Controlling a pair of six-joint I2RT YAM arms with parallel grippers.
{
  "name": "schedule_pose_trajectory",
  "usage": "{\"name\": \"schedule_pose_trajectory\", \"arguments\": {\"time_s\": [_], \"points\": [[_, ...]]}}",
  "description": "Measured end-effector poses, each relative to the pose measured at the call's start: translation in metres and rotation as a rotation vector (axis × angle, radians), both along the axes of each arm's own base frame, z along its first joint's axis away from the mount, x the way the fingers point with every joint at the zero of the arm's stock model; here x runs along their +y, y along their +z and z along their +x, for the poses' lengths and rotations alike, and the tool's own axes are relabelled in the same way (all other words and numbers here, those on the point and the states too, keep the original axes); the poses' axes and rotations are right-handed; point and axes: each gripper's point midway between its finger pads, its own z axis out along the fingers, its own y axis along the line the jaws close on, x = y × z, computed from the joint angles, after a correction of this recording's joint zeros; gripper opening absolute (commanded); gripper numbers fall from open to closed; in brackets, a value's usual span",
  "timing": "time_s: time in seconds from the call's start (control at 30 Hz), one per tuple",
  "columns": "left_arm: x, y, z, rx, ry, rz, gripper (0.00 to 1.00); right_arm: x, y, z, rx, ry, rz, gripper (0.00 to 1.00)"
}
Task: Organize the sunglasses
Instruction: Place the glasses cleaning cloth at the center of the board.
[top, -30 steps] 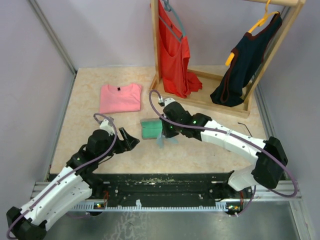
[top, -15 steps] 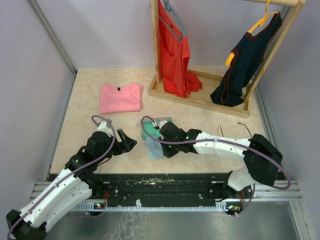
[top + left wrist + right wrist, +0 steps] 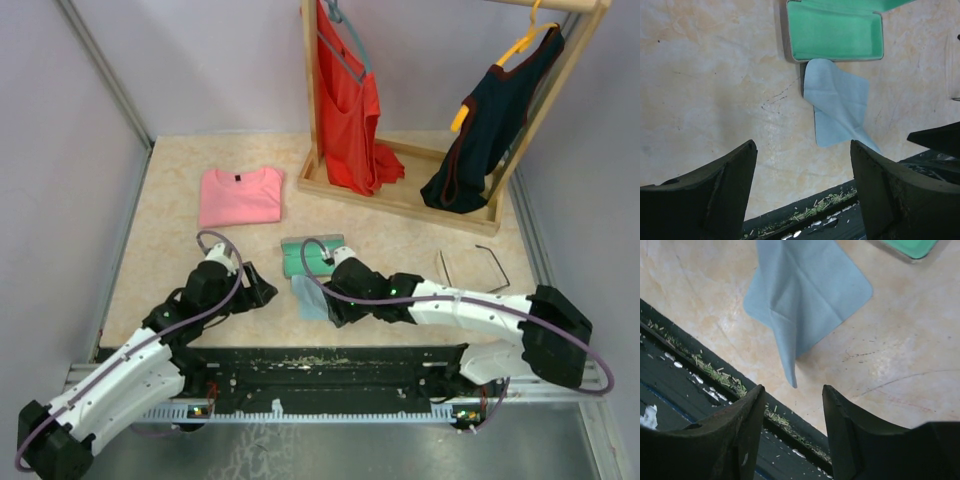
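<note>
Since half a second ago the right claw (image 3: 793,388) has drawn back toward the near edge and its arm has stretched out lower, leaving the light blue cloth (image 3: 800,300) lying loose on the table. The left claw (image 3: 802,147) has shifted slightly lower. Nearest runs the black rail (image 3: 685,390), speckled with pale crumbs. Both claws have their matte black, curved fingers spread with nothing between them. The right one's gap sits just near of the cloth's pointed corner, not touching it. That cloth is thin and soft, creased along a fold, its far corner just beside the near long side of the case (image 3: 837,32). The case is a rounded oblong tray with a smooth mint-green lining and a grey rim, and its lid is open. The tabletop (image 3: 715,75) is mottled beige, like stone. The sunglasses (image 3: 478,262), only a thin dark wire outline from above, lie on the table to the right, beyond the right forearm, well apart from both claws and from the case. Farther left lies a folded pink shirt (image 3: 240,195). Farthest stands a pale wooden rack (image 3: 400,195) hung with a red garment (image 3: 345,100) and a navy garment (image 3: 490,120).
</note>
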Motion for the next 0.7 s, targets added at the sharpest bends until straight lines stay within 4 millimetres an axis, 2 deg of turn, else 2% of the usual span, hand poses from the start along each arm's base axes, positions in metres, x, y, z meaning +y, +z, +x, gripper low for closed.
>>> {"name": "schedule_pose_trajectory", "arguments": {"time_s": [0.17,0.33,0.47,0.57,0.7], "points": [[-0.006,-0.023,0.001,0.052,-0.026,0.028,0.78,-0.016,0.006,0.016,-0.065,-0.152,0.023,0.5],[-0.014,-0.035,0.012,0.055,-0.04,0.048,0.72,-0.022,-0.004,0.041,-0.076,-0.263,0.031,0.48],[-0.019,-0.049,0.019,0.078,-0.05,0.076,0.69,-0.018,-0.022,0.057,-0.068,-0.289,-0.01,0.44],[-0.021,-0.058,0.022,0.092,-0.056,0.092,0.67,-0.008,-0.03,0.066,-0.065,-0.28,-0.042,0.43],[-0.028,-0.055,0.028,0.068,-0.072,0.076,0.65,0.005,-0.032,0.076,-0.078,-0.26,-0.055,0.41]]}}
